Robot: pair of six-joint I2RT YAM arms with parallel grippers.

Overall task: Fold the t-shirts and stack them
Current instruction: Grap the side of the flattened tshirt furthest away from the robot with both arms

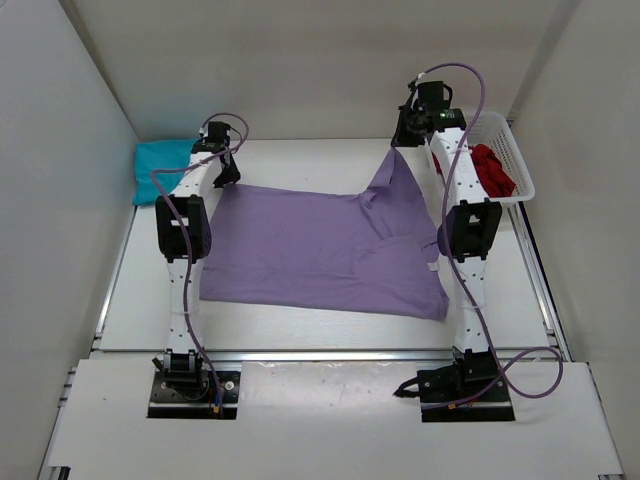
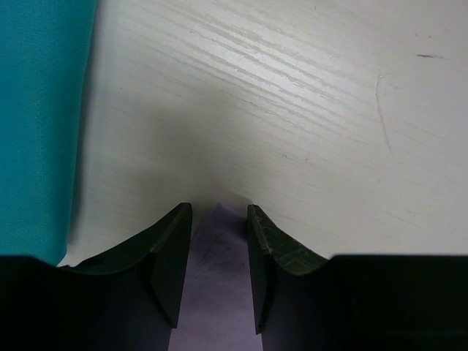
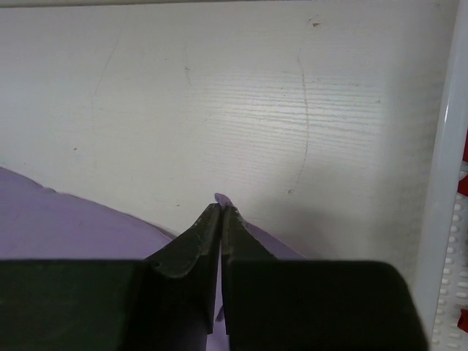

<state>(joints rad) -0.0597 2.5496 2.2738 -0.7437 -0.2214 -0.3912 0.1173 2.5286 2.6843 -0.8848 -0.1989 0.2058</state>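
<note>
Pinches one far corner of the lavender t-shirt (image 1: 310, 250) with the right gripper (image 3: 220, 208), jaws pressed together, the cloth hanging below. Straddles another corner with the left gripper (image 2: 219, 213), jaws spread. Finds the teal t-shirt (image 1: 160, 160) left of the left gripper, and the dark red t-shirt (image 1: 492, 170) in the basket (image 1: 521, 160) right of the right gripper.

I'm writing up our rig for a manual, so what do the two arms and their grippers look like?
The left arm and right arm are slim white links with black joint housings, on black base plates. A purple cable loops along each. The left gripper and right gripper have dark, curved, tapering fingers. No readable markings.
</note>
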